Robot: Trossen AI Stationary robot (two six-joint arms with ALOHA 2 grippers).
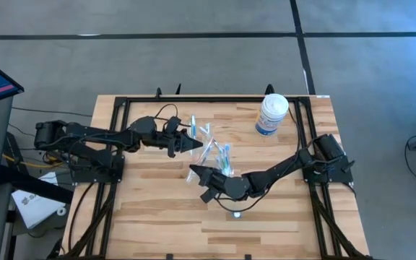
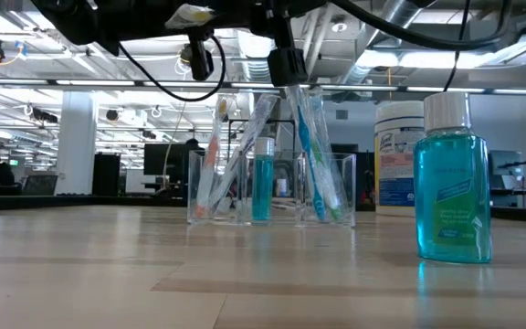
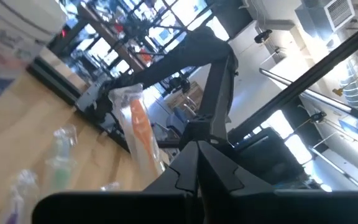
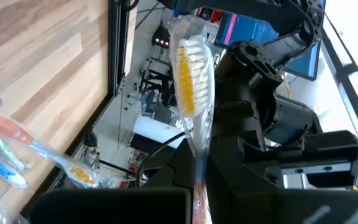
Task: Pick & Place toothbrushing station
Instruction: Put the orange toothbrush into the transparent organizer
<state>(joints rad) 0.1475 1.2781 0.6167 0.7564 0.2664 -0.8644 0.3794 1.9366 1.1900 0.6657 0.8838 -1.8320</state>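
Toothbrushes [image 1: 209, 150] stand wrapped in clear cups [image 2: 272, 190] mid-counter [image 1: 150, 217], a tub [image 1: 271, 114] well behind them and a blue bottle [image 2: 453, 187] near the low camera. The right gripper [image 1: 193, 172], beside the cups, is clamped on a wrapped brush [image 4: 192, 87] with yellow bristles. The left gripper [image 1: 198, 144] has its fingers together above the cups, holding nothing

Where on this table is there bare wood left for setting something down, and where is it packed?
Bare wood lies along the near edge of the table and in the far left corner. It is crowded mid-table: the toothbrushes stand between the left pincer and right pincer. The white tub fills the far right corner.
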